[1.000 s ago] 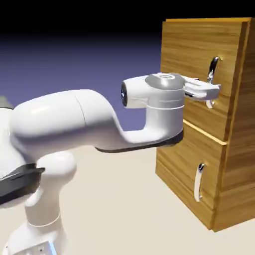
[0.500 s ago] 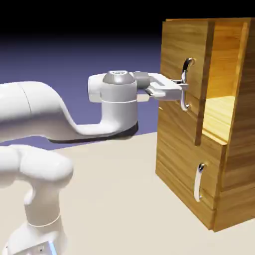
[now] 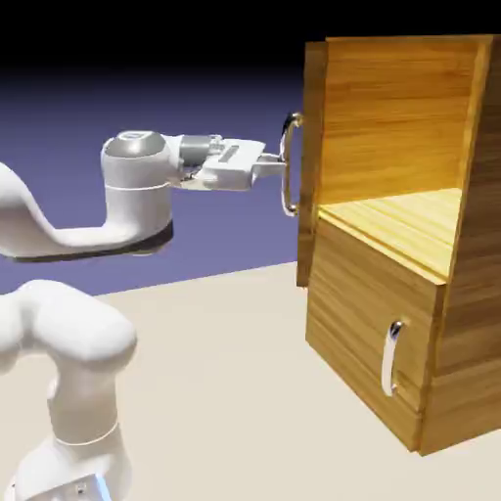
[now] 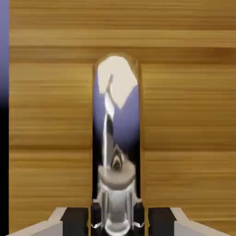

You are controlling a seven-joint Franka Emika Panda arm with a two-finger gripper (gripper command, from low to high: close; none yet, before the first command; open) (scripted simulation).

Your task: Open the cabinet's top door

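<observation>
On the exterior view's right stands the cabinet [image 3: 377, 323], wood-grained, its upper compartment in plain sight. Next in size comes the top door [image 3: 312, 161], swung well out from the frame and seen nearly edge-on at the compartment's far side. Smaller is its curved silver handle [image 3: 287, 166], long axis upright on the door's outer face. Smallest are my fingers [image 3: 275, 164], clamped on that handle around its middle.

What the coming move turns on, I judge, is that the door lies straight ahead of my fingers, beyond the bar, with the bar's length running across my reach. I take the opening to be only partly done; any further pull should follow the hinge's arc, since a straight tug could make the smooth bar slip. I find no brand, label or readable writing on the cabinet or the door.
</observation>
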